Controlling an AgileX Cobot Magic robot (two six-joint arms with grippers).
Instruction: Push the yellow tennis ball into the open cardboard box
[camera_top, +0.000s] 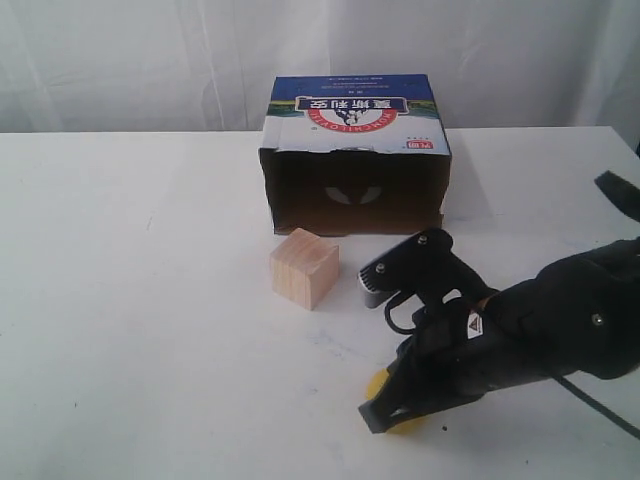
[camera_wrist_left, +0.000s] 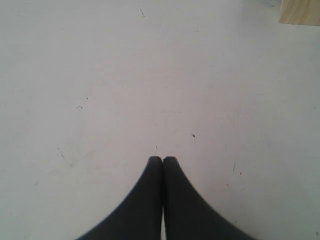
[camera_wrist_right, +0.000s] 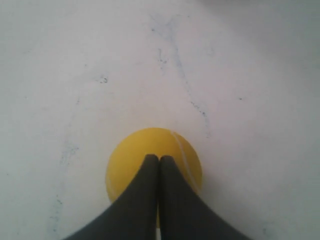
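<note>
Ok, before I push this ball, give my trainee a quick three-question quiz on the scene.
1. True or false: the right fingers are shut, with the yellow tennis ball showing past their tips.
2. Which stands nearest the dark opening of the open cardboard box? A. the wooden cube B. the ball C. a red cup
3. Fill in: a corner of the cube shows in the ____ wrist view.
Key: 1 true; 2 A; 3 left.

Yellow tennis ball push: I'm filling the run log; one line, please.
yellow tennis ball: outside open cardboard box | right pincer: shut, over ball
</note>
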